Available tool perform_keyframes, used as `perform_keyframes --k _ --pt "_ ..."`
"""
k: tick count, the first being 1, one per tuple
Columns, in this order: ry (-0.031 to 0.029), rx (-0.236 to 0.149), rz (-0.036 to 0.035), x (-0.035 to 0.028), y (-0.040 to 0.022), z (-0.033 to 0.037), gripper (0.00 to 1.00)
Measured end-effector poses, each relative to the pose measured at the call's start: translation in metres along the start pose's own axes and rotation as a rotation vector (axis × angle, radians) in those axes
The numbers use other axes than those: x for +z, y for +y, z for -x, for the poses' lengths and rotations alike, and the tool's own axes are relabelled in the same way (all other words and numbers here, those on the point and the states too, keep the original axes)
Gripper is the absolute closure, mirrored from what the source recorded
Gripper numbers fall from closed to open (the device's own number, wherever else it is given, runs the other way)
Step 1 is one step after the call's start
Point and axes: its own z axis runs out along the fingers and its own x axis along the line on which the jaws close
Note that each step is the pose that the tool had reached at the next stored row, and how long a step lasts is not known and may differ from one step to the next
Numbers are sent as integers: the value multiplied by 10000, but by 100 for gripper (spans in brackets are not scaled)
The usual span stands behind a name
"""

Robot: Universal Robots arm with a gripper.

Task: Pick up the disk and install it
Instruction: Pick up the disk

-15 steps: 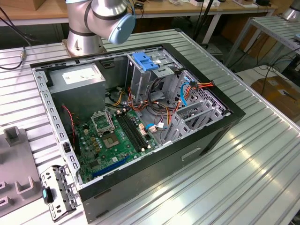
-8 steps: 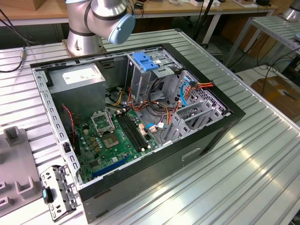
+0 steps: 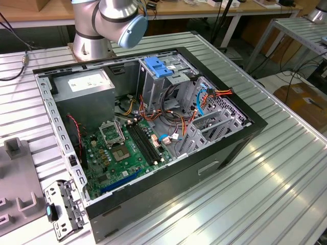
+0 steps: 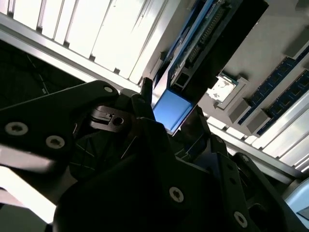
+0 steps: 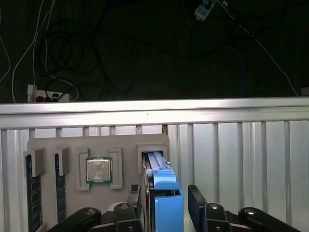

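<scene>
The disk (image 5: 166, 205) stands on edge in a slot of the grey holder tray (image 5: 128, 145) on the ribbed worktop (image 5: 231, 154). The hand (image 5: 165, 191) straddles it with fingers spread, one finger (image 5: 197, 205) visibly apart from the disk's blue rail

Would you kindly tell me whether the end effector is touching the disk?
Cannot tell. In the first wrist view the end effector straddles the disk: a gap shows beside one finger, while the other overlaps it without plain contact.
</scene>
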Motion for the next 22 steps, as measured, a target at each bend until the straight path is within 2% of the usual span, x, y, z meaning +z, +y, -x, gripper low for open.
perform_keyframes --k 13,15,22 --pt "-27 -20 3 128 1 1 49" --pt "-27 -20 3 169 1 1 49" --pt "-15 -19 -1 173 2 5 49"
